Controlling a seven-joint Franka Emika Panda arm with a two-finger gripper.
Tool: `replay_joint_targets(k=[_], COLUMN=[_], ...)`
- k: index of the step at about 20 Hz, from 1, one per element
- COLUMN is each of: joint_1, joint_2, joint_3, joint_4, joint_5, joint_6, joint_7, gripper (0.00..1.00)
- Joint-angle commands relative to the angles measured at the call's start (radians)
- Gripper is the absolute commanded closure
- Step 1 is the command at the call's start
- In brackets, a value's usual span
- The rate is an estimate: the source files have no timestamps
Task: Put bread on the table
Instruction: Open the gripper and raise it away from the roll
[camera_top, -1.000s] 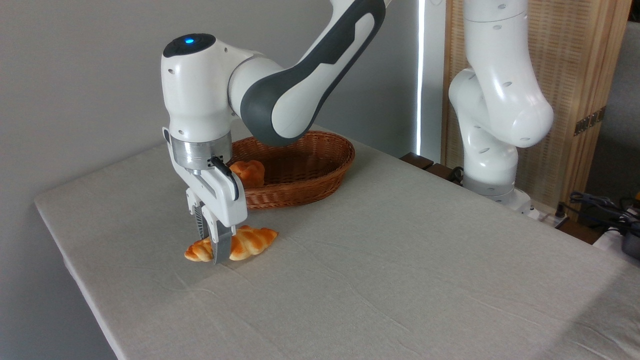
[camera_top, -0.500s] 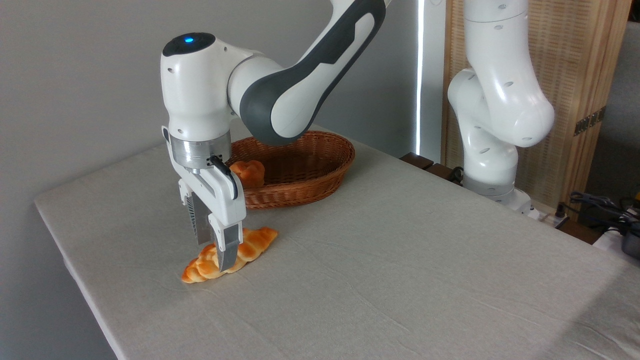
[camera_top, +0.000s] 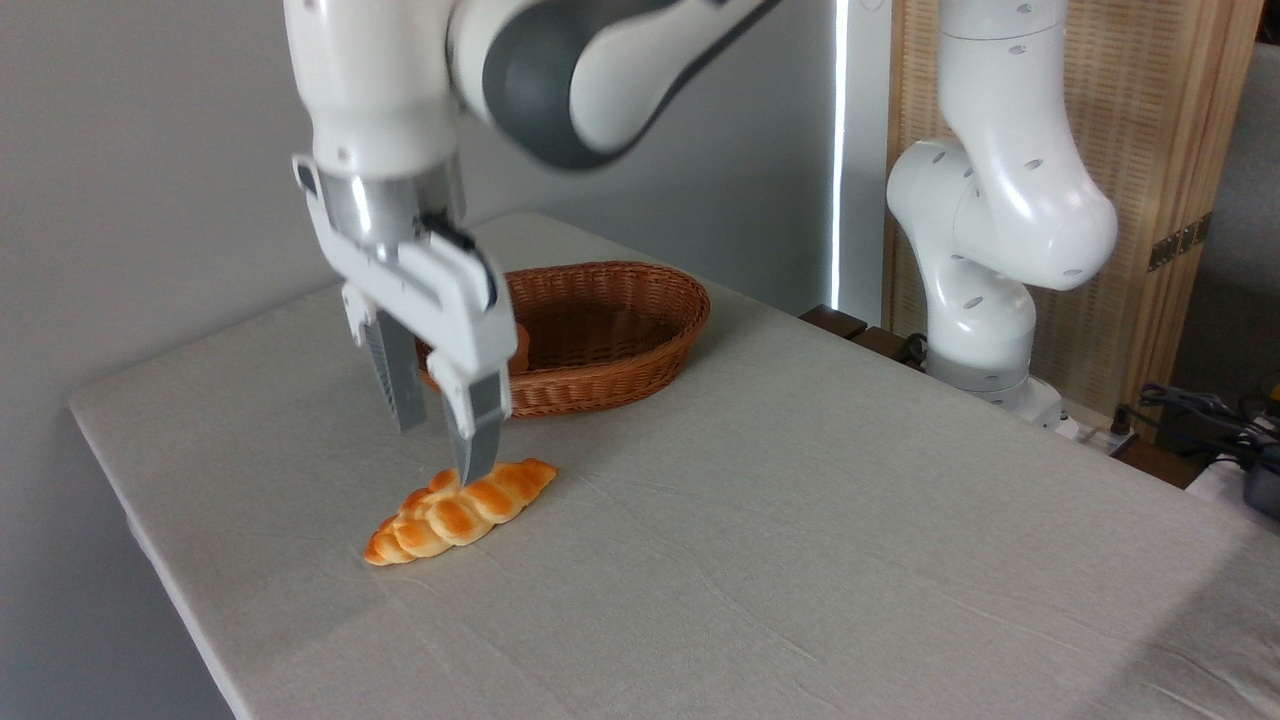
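Since half a second ago the gripper (camera_top: 440, 440) has risen clear of the bread (camera_top: 459, 511); fingers (camera_top: 482, 428) that straddled the loaf then now hang above it, spread wide, holding nothing. The loaf itself has not shifted. Motion blur on the wrist.

Bread: lies flat on the desk (camera_top: 760, 520), long axis running from about 8 o'clock to 2 o'clock, tapered ends free, nothing touching it. The nearer fingertip ends just above the loaf's upper middle; whether a thin gap remains there cannot be told from this angle. The farther finger hangs at 10 o'clock of the loaf, apart from it.

Wicker basket (camera_top: 610, 345): at 1 o'clock of the bread, near but not touching. A small orange bun (camera_top: 520, 345) shows inside it, mostly hidden behind the gripper body.
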Motion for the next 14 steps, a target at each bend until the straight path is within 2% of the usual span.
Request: replay_joint_targets(k=[1, 4, 14], joint_1=[0.109, 0.111, 0.111], joint_2=[-0.021, -0.071, -0.088], joint_3=[-0.063, -0.061, -0.069], joint_4=[0.1, 0.097, 0.089], joint_5=[-0.001, 0.042, 0.056], joint_6=[-0.146, -0.147, -0.235], joint_7=[-0.011, -0.011, -0.011], gripper=[0.0, 0.0, 0.0])
